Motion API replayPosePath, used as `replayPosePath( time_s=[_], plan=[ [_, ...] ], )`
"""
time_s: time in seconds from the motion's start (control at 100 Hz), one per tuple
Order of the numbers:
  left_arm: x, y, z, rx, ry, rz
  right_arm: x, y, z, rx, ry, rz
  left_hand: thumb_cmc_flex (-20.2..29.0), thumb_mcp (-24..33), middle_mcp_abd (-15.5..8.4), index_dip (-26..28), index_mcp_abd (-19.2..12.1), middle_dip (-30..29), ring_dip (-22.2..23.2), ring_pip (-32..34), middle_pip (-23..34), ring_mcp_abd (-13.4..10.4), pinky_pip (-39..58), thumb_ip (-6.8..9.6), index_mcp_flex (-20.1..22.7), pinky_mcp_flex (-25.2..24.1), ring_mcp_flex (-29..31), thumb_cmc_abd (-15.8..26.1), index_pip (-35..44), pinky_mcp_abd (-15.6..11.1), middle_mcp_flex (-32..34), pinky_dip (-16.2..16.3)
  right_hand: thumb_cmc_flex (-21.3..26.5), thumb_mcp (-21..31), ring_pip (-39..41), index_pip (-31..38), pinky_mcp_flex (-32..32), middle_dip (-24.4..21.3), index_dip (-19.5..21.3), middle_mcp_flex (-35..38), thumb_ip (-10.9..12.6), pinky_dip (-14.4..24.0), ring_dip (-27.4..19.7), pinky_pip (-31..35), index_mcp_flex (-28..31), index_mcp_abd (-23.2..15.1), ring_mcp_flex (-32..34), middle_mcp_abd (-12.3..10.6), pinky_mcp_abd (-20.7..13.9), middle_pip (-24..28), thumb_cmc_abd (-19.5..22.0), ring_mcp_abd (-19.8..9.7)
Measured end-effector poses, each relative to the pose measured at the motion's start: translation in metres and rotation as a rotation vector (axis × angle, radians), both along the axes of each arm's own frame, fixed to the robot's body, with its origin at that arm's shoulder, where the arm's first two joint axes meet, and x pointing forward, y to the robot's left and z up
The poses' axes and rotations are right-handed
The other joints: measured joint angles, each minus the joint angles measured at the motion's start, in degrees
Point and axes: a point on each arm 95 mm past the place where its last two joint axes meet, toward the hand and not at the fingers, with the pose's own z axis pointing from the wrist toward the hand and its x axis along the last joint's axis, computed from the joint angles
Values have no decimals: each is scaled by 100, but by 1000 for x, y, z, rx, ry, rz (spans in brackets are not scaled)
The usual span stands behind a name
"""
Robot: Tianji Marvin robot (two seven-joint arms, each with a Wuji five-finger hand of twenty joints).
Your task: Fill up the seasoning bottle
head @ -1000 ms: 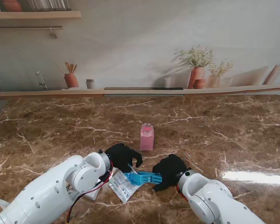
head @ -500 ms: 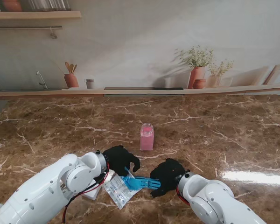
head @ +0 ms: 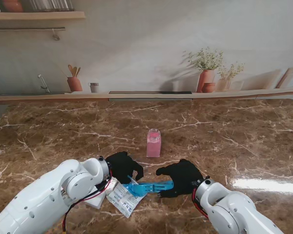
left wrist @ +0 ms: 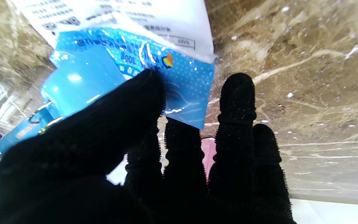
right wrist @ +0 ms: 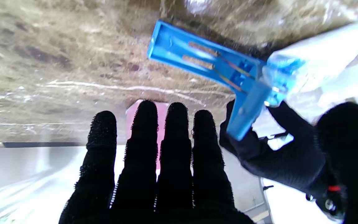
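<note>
Here my left hand (head: 123, 165) pinches the blue end of the refill pouch (head: 123, 196) between thumb (left wrist: 129, 102) and fingers (left wrist: 238, 102), so it is closed on the pouch. My right hand (head: 181, 176) lies flat with its fingers (right wrist: 144, 133) stretched out side by side. The blue clip (head: 154, 187) lies at its thumb side, but I cannot tell whether the hand grips the clip or only rests against it.

The step in hand looks like getting the blue clip off the pouch mouth. To do it well, I judge the left pinch should hold firm close to the clip while the right hand draws the clip straight along its length toward 3 o'clock, without twisting, so the thin film does not tear or spill.

The seasoning bottle (head: 154, 143) stands upright on the table (head: 244, 141), pink and apparently uncapped, well clear of both hands. From my left hand it sits at about 1 o'clock, from my right hand at about 11 o'clock, farther from me than the pouch. Both wrist views show its pink side just past my fingertips.
</note>
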Motion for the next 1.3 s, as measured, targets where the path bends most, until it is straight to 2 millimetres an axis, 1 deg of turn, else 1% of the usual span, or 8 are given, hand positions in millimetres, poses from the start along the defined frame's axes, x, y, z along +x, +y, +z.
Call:
replayPosePath(
  time_s=[0.31,0.43,0.53,0.63,0.73,0.89,1.19,1.3],
  plan=[
    [1,3,2,14,-9,-30,11,-22,28,167,-142,-206,13,-286,0,-12,-51,-86,3,-216,-97,-5,-118,11,-66,-88,-238,143,5,0,-63,0,118,-56,0,0,1,-1,-1,-59,0,-1,-2,-79,1,76,1,44,82,8,-106,8],
    [2,8,3,6,-27,-15,33,-31,25,224,-140,-250,25,-873,117,-963,-51,-647,-205,-642,-558,-5,-357,54,-66,-313,-700,331,5,-7,-480,0,185,-58,0,0,12,-1,-1,-143,0,-12,-4,-127,-5,139,1,50,77,10,-295,11],
    [2,11,4,-25,-53,-3,49,-42,22,216,-144,-266,9,-1173,224,-1662,28,-1599,-469,-931,-60,-5,-713,82,-66,-588,-1187,328,5,-16,-1358,-58,337,-5,-2,10,68,-63,-2,-226,0,-225,-74,-282,-152,233,1,84,40,69,-464,34],
    [3,12,6,-49,-69,9,65,-53,16,329,-137,-279,-487,-1163,297,-2334,457,-2347,-749,-1324,136,-5,-1149,98,-66,-1005,-1830,325,5,-101,-2150,-207,690,-38,-92,4,65,-132,-2,-435,0,-612,-225,-575,-309,361,-139,98,-131,114,-723,43],
    [4,13,7,-69,-66,22,81,-62,6,414,-101,-285,-896,-1038,353,-2611,702,-2446,-877,-1443,143,-5,-1391,338,-66,-1199,-2067,327,5,-148,-2445,-266,829,-112,-202,-13,28,-274,-48,-724,0,-1094,-465,-885,-451,495,-385,165,-245,119,-787,45],
    [3,20,15,-136,-36,77,97,-72,-4,445,-56,-294,-1117,-1392,427,-3275,950,-2508,-1023,-1672,65,-5,-1761,334,-66,-1279,-2505,324,5,-139,-2882,-401,911,-225,-378,-154,-116,-550,-160,-1140,7,-1738,-873,-1176,-743,649,-737,287,-422,107,-790,75],
    [0,43,22,-331,31,321,119,-77,-15,544,28,-265,-1117,-2482,622,-4055,1205,-2873,-1435,-2153,-346,-4,-1839,508,-66,-1119,-3032,509,5,114,-3605,-341,1557,-630,-572,-495,-375,-835,-302,-1767,20,-2183,-1255,-1318,-1397,943,-1170,427,-519,83,-800,76],
    [0,51,22,-451,24,418,125,-76,-21,583,50,-233,-1114,-2869,704,-4316,1297,-3084,-2061,-2464,-419,-4,-2065,569,-66,-971,-2971,626,5,114,-3688,-1044,1566,-715,-739,-606,-566,-980,-309,-2060,20,-2463,-1492,-1502,-1565,983,-1478,439,-621,75,-792,54]
  ],
)
